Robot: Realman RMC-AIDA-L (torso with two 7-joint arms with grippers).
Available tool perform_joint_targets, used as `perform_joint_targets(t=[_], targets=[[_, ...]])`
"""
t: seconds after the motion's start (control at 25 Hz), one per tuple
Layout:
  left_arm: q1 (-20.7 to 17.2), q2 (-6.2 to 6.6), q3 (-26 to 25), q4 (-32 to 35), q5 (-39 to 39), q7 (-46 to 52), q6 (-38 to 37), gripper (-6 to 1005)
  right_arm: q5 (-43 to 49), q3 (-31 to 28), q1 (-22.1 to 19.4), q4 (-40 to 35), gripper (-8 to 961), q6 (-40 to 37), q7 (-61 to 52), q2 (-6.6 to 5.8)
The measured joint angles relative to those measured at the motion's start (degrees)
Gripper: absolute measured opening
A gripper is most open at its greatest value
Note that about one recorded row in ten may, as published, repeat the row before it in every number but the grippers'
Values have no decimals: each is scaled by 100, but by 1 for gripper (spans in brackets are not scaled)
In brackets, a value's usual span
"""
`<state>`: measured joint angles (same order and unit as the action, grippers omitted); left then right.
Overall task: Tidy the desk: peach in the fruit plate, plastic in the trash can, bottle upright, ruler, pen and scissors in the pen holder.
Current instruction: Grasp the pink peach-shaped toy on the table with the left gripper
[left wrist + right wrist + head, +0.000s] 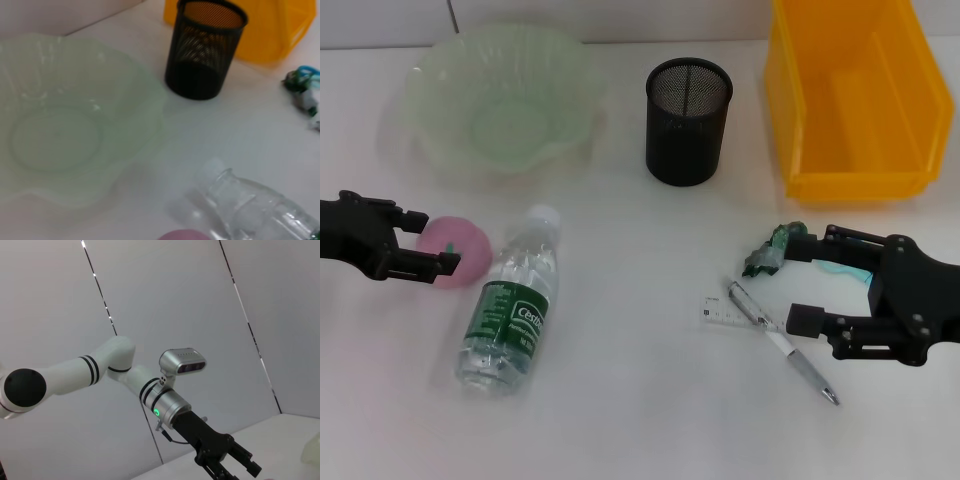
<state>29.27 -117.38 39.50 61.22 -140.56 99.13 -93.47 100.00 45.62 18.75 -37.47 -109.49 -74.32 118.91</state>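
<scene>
Left gripper point(438, 241) low over the white table point(620, 420) at its left side, jaws apart, one finger on either side of the pink peach point(458, 251), which lies on the surface just beside the neck of the bottle point(512, 303). Bottle on its side, white cap toward the fruit plate point(500, 100), green label facing up. Pale green fruit plate at the back left, holding nothing. Black mesh pen holder point(688, 121) upright at the back centre, nothing visible inside it; yellow trash can point(855, 95) to its right, bare inside. Right gripper point(798, 283) raised over the table at the right, jaws wide apart, gripping nothing; upper finger next to the crumpled green plastic point(772, 252), not touching it. Bit of teal, apparently scissors handles point(844, 272), showing behind the upper finger, mostly hidden by the gripper. Silver pen point(782, 342) lying diagonally across the clear ruler point(725, 315), just left of and below the lower finger. In the left wrist view, plate, pen holder, bottle cap and a sliver of peach in sight.
</scene>
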Motion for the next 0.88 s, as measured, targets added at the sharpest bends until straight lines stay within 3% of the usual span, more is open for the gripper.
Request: perform_joint_targets(t=[0.4, 0.84, 0.88], targets=[[-55, -45, 159, -249, -35, -27, 703, 768, -9, 0, -16, 29, 834, -48, 3, 0], [-82, -71, 371, -522, -82, -42, 984, 641, -33, 3, 36, 68, 834, -43, 6, 9], [-83, -73, 380, -522, -82, -43, 984, 562, -33, 2, 40, 71, 834, -43, 5, 9]])
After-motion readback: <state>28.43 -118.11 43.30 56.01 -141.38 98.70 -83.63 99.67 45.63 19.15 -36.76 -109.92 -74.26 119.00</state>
